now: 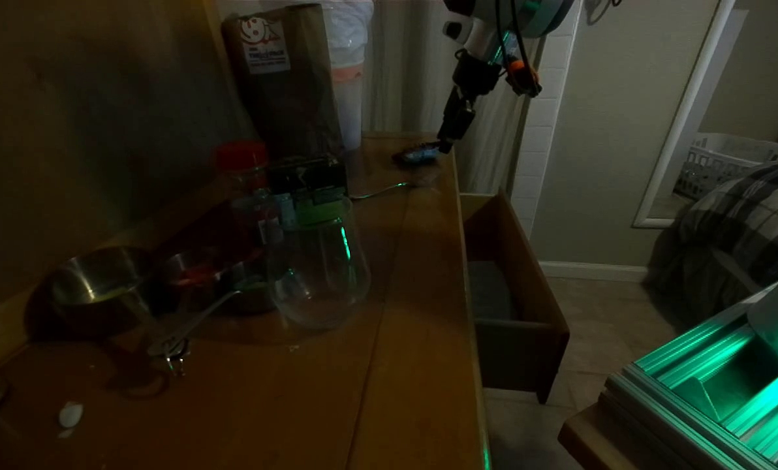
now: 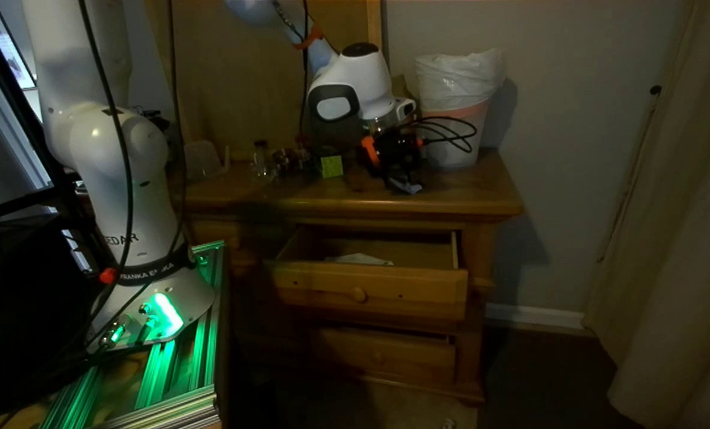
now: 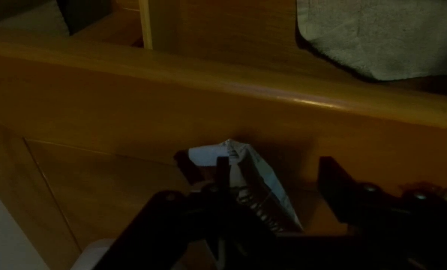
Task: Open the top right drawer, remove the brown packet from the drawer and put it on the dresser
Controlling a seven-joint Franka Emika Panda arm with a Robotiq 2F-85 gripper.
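The top right drawer is pulled open in both exterior views [image 1: 529, 274] [image 2: 370, 292]. Its side wall [image 3: 146, 24] shows at the top of the wrist view. The brown packet [image 1: 418, 155] lies on the dresser [image 1: 421, 313] top near its far end and front edge; in the wrist view the packet [image 3: 263, 187] is crumpled, brown and silvery. My gripper [image 3: 273, 172] is low over the dresser top with its fingers wide apart. The left finger covers part of the packet; whether it touches it I cannot tell. The gripper also shows in both exterior views [image 1: 446, 145] [image 2: 404, 182].
A tall brown printed bag [image 1: 291, 85] and a white-lined bin [image 2: 457, 113] stand at the far end. A clear glass [image 1: 320, 281], metal bowl [image 1: 98, 281], red-lidded jar [image 1: 242, 156] and a utensil [image 1: 382, 191] are on the top. A grey cloth-like piece [image 3: 384, 41] lies inside the drawer.
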